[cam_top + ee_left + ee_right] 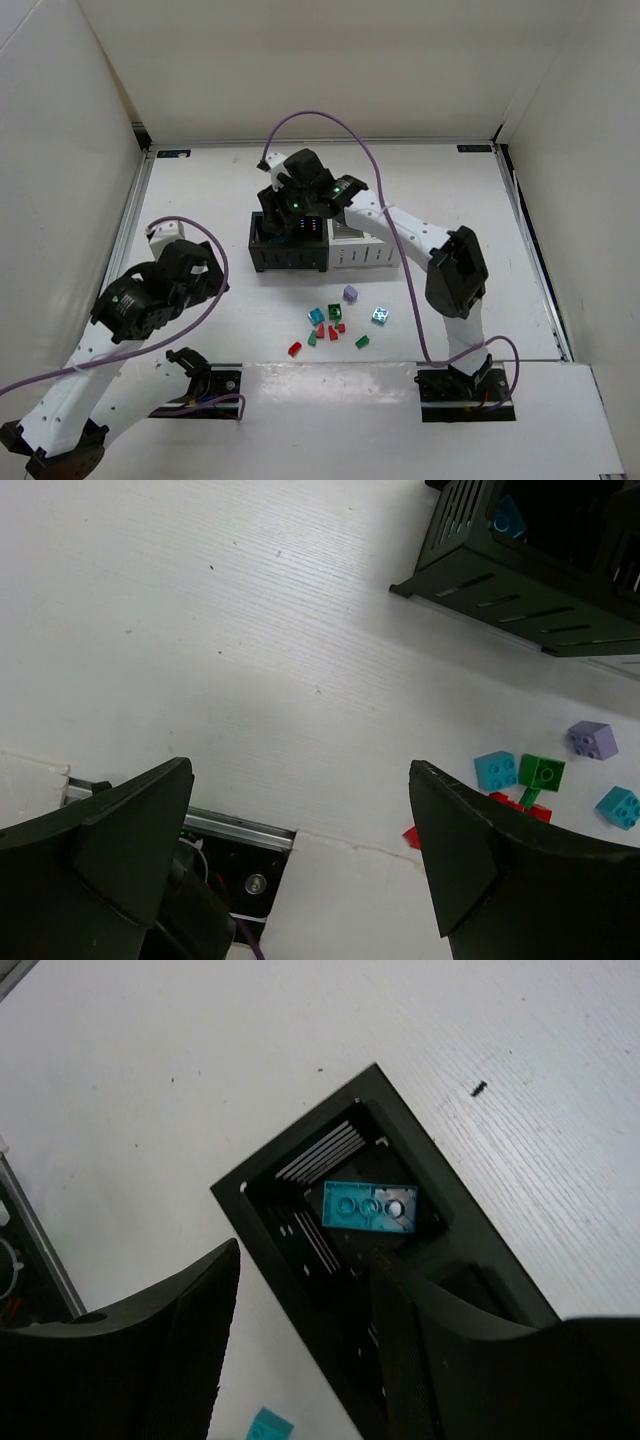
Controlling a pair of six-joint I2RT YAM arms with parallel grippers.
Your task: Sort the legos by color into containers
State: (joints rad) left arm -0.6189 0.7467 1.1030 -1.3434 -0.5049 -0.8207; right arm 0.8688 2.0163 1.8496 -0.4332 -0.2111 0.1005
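Legos [335, 322] lay mostly in a loose cluster on the white table [200, 190], ahead and to the right of the left gripper [300, 770], whose fingers were spread wide and empty. Right gripper [310, 1260] hovered over the black bin pair [295, 1138], fingers likewise parted, gripping nothing; one light blue brick [368, 1207] lay on the compartment floor just beyond its fingertips. A second light blue brick [270, 1427] sat on the table outside the bin, back between the finger bases.
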